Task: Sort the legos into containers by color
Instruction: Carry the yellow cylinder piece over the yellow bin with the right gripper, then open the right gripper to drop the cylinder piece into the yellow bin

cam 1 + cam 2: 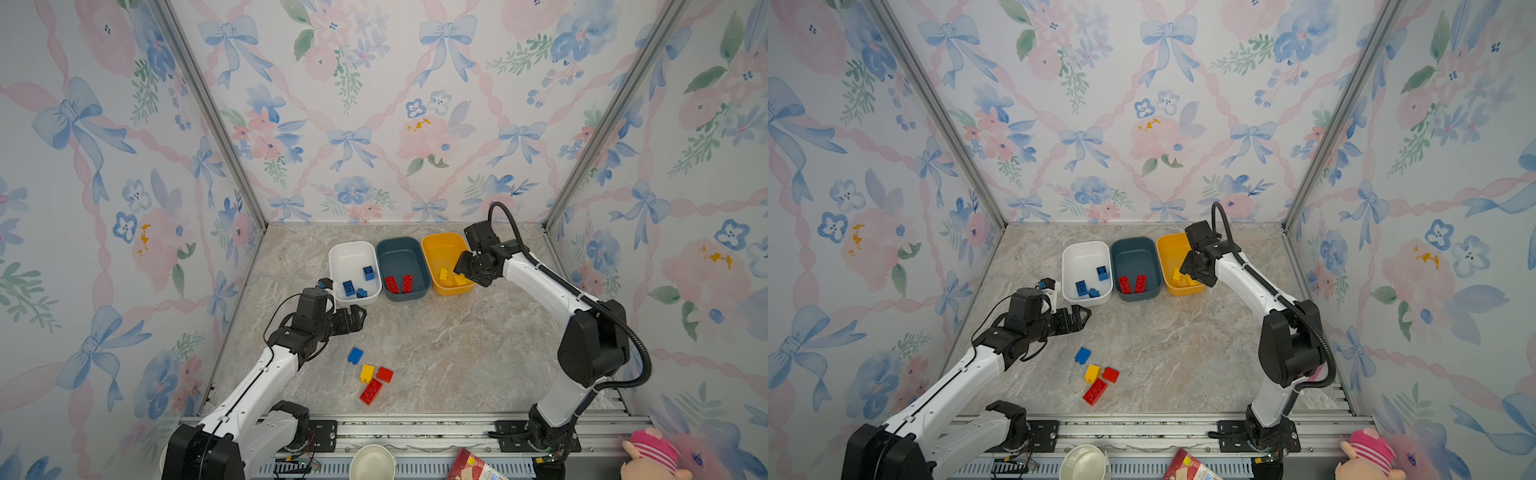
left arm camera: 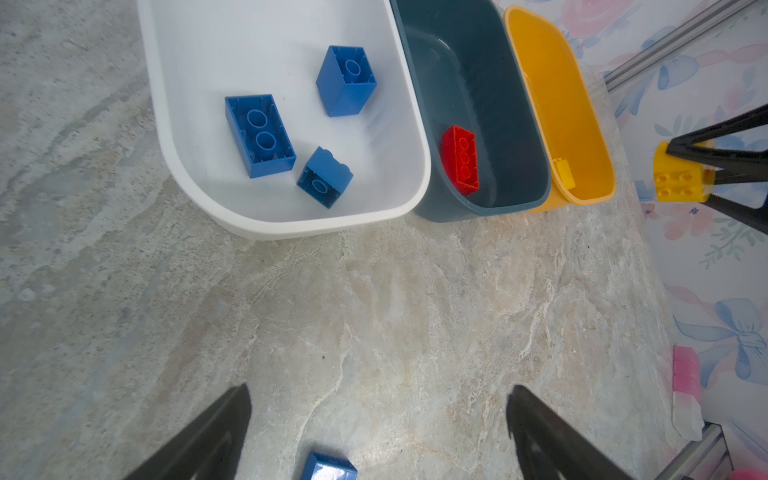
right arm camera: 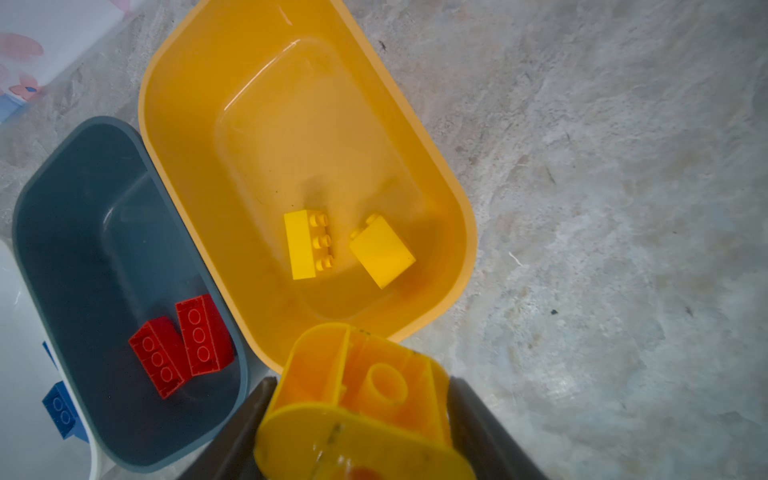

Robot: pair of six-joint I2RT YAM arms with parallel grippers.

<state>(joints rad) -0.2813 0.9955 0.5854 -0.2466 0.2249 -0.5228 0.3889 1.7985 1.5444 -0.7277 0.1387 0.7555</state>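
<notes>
Now | right gripper (image 1: 464, 269): clamped on rounded yellow lego (image 3: 357, 419), over rim of yellow tub (image 3: 453, 199), which holds two yellow bricks (image 3: 305, 245) | left gripper (image 2: 379, 395): spread wide, empty, above table (image 1: 457, 345) near white tub (image 2: 415, 137) | three blue bricks (image 2: 259, 135) in white tub; two red bricks (image 3: 203, 334) in teal tub (image 1: 402, 245) | loose on table: blue brick (image 1: 355, 355), yellow brick (image 1: 366, 372), small red brick (image 1: 385, 374), long red brick (image 1: 370, 391)

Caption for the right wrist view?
Right gripper holds a rounded yellow lego over the yellow tub, two yellow bricks inside.
</notes>
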